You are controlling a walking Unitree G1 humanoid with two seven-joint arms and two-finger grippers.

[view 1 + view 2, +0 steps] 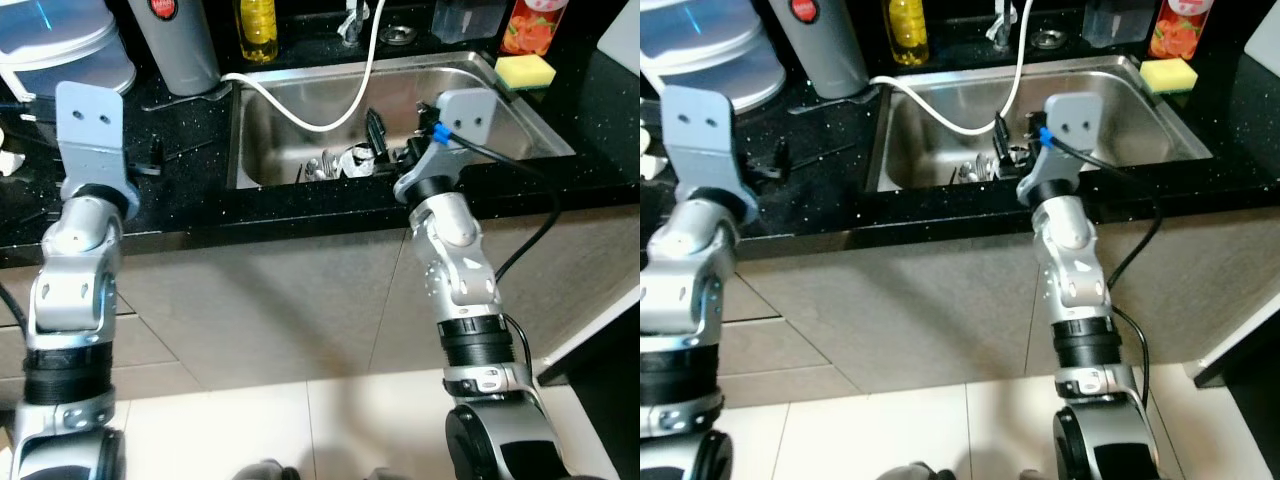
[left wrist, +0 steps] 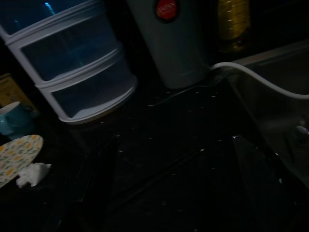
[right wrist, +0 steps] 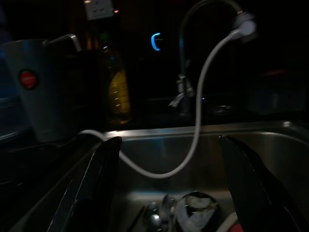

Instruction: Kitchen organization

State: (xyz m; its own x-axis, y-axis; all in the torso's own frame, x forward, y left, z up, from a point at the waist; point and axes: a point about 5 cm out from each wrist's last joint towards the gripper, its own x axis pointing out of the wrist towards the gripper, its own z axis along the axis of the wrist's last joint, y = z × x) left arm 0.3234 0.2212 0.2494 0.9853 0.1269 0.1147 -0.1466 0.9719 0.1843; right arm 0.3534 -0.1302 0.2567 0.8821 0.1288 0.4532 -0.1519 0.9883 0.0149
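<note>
RISK: right claw (image 3: 166, 188), fingers spread wide over the sink (image 1: 520, 120), could snag the white hose (image 1: 330, 120) at its 11 o'clock going down | SINK: holds cutlery (image 1: 322, 166) and a dirty cup (image 1: 356, 160) | LEFT: left claw (image 2: 174, 188) open, above the dark bench (image 1: 190, 190) | BENCH: tiered bin (image 2: 72, 72), 10 o'clock

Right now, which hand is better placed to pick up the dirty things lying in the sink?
Probably the right hand: open, it reaches over the sink above the utensils. The left hand is over the counter.
</note>
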